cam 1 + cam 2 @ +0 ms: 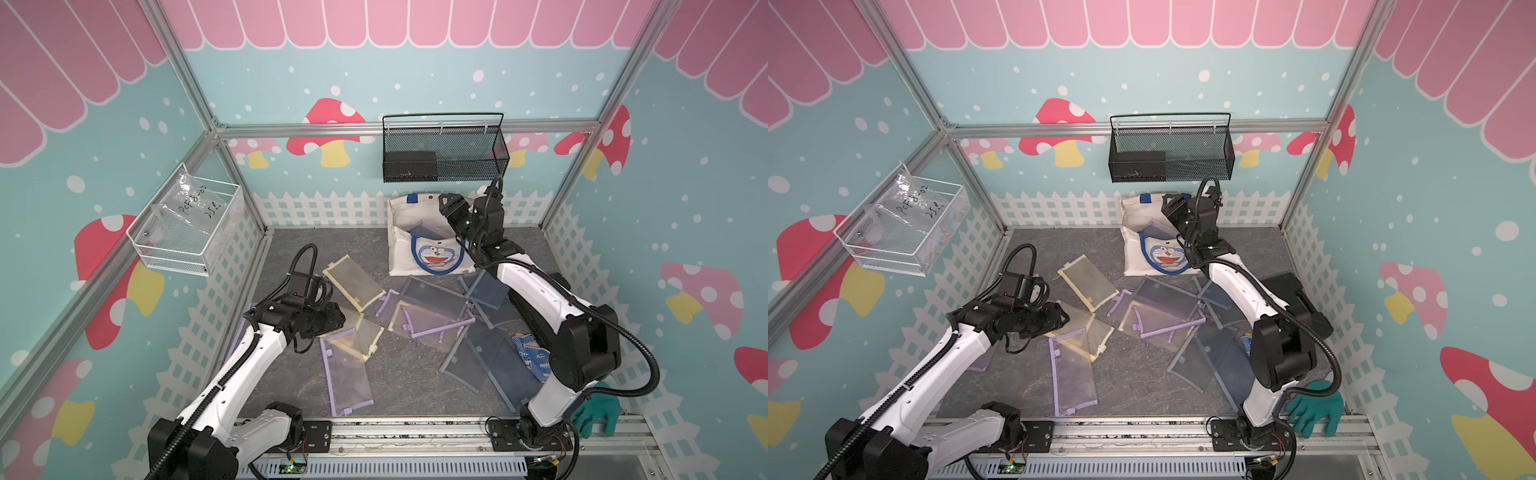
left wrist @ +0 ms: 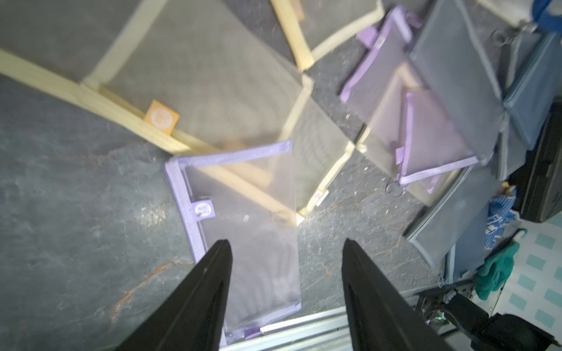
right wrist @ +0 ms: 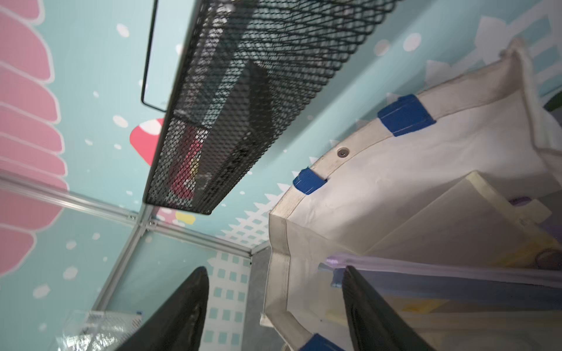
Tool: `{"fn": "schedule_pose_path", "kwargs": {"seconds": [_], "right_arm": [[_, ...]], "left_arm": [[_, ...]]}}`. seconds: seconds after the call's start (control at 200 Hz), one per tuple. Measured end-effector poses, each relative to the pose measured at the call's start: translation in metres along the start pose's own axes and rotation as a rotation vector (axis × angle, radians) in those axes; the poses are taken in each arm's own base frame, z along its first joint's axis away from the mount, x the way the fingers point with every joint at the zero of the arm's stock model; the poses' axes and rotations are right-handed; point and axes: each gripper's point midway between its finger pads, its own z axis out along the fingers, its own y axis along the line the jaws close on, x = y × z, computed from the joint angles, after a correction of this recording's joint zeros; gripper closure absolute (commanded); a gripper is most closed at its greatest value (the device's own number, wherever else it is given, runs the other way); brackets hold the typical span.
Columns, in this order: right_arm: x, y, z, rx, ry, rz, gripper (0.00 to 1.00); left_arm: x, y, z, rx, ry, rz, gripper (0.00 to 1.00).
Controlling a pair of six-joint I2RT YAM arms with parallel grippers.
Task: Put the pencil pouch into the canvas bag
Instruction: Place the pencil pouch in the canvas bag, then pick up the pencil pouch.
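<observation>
The cream canvas bag (image 1: 401, 253) (image 1: 1133, 249) with the blue cat face stands at the back of the floor, mouth open. My right gripper (image 1: 446, 205) (image 3: 275, 269) hovers open over its rim (image 3: 395, 170), holding nothing. A purple-zipped bluish pencil pouch (image 3: 456, 285) and a cream one (image 3: 450, 225) lie inside the bag. Several mesh pencil pouches are strewn on the floor. My left gripper (image 1: 336, 318) (image 2: 287, 241) is open above a purple-edged pouch (image 2: 243, 212) (image 1: 347, 374), not touching it.
A black wire-mesh basket (image 1: 444, 153) hangs on the back wall just above the bag. A white wire basket (image 1: 187, 232) hangs on the left wall. A blue-white glove (image 1: 532, 357) and a green glove (image 1: 594, 411) lie by the right arm's base. An aluminium rail (image 1: 415, 436) runs along the front.
</observation>
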Motion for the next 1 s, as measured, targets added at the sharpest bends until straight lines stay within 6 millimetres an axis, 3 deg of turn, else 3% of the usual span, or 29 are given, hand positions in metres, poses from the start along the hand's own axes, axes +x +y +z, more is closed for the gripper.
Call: {"fn": "schedule_pose_path", "kwargs": {"seconds": [0.11, 0.21, 0.29, 0.36, 0.44, 0.55, 0.665, 0.831, 1.001], "right_arm": [[0.012, 0.02, -0.024, -0.045, 0.08, -0.163, 0.26], [0.041, 0.042, -0.049, -0.111, 0.178, -0.305, 0.26], [0.079, 0.056, -0.067, -0.185, 0.281, -0.394, 0.26], [0.124, 0.058, -0.081, -0.241, 0.399, -0.444, 0.26], [0.178, 0.046, -0.093, -0.281, 0.547, -0.465, 0.26], [0.251, 0.011, -0.109, -0.289, 0.762, -0.442, 0.26], [0.308, -0.018, -0.12, -0.293, 0.941, -0.395, 0.26], [0.356, -0.032, -0.122, -0.347, 1.101, -0.325, 0.27], [0.388, -0.046, -0.125, -0.374, 1.211, -0.268, 0.27]], "left_arm": [[0.015, 0.006, 0.001, -0.018, 0.064, -0.037, 0.35], [0.026, 0.014, 0.003, -0.049, 0.105, -0.077, 0.33], [0.041, 0.027, 0.01, -0.085, 0.139, -0.125, 0.31], [0.059, 0.041, 0.014, -0.121, 0.17, -0.181, 0.3], [0.076, 0.053, 0.017, -0.137, 0.179, -0.241, 0.28], [0.088, 0.062, 0.019, -0.139, 0.169, -0.316, 0.27], [0.093, 0.067, 0.026, -0.146, 0.165, -0.38, 0.26], [0.099, 0.074, 0.047, -0.116, 0.137, -0.466, 0.26], [0.099, 0.074, 0.06, -0.059, 0.092, -0.532, 0.26]]}}
